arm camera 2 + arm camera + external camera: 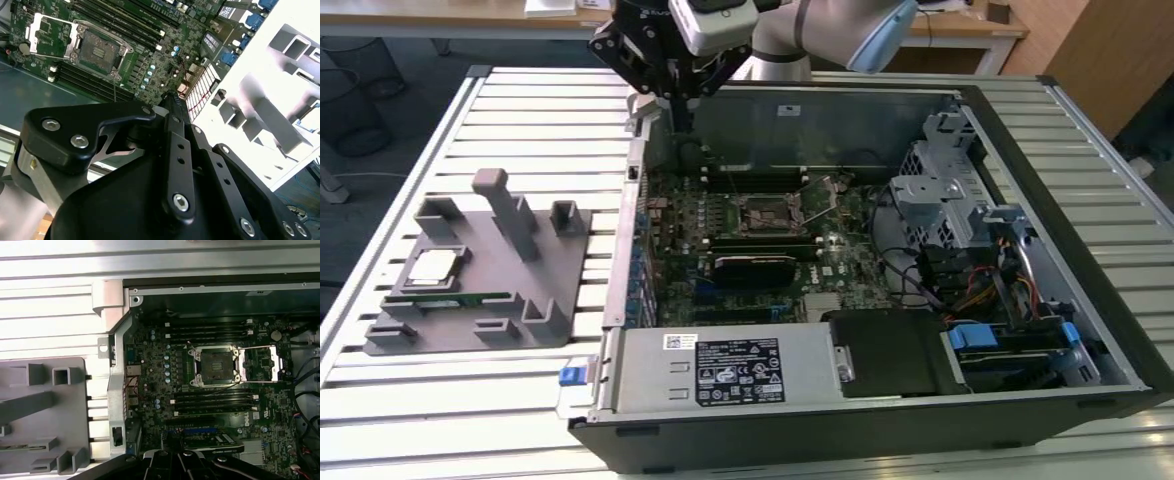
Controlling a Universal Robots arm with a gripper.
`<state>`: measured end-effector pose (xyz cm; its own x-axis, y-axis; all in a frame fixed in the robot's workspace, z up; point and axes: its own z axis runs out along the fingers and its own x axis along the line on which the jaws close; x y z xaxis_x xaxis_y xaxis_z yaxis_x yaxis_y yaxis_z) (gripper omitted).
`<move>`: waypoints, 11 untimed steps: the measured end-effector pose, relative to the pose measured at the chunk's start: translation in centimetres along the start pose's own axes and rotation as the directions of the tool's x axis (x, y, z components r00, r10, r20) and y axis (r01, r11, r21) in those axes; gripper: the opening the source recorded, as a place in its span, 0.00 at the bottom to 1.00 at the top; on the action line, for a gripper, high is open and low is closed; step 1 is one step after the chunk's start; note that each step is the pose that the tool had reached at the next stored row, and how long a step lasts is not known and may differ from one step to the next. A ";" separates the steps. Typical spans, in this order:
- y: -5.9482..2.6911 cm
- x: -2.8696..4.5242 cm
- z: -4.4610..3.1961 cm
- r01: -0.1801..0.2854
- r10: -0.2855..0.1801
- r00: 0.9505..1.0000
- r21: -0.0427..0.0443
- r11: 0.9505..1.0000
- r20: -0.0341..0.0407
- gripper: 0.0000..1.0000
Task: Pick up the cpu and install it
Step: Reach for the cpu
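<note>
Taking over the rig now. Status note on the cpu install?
Gripper: shut, empty, over the open black computer case's far corner at the exterior view's left.
The cpu, a small flat square silver-topped chip, lies on the grey plastic fixture outside the case, beside a narrow green memory stick.
Black square socket on the green motherboard: open, empty.
Done: nothing visible.
Left: cpu not picked up, not installed.
</note>
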<state>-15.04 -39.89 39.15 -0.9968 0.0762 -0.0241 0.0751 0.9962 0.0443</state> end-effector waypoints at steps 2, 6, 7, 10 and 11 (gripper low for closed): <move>-0.01 0.18 0.00 0.000 0.000 1.000 0.000 1.000 0.000 0.11; -0.04 0.64 0.00 0.000 0.000 1.000 0.000 1.000 0.000 0.11; -0.05 0.77 0.01 0.000 0.000 1.000 0.000 1.000 0.000 0.11; -0.08 1.18 0.01 0.000 0.000 1.000 0.000 1.000 0.000 0.11; -0.09 1.32 0.01 0.000 0.000 1.000 0.000 1.000 0.000 0.11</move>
<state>-16.36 -39.88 39.10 -0.9968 0.0762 -0.0241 0.0751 0.9962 0.0443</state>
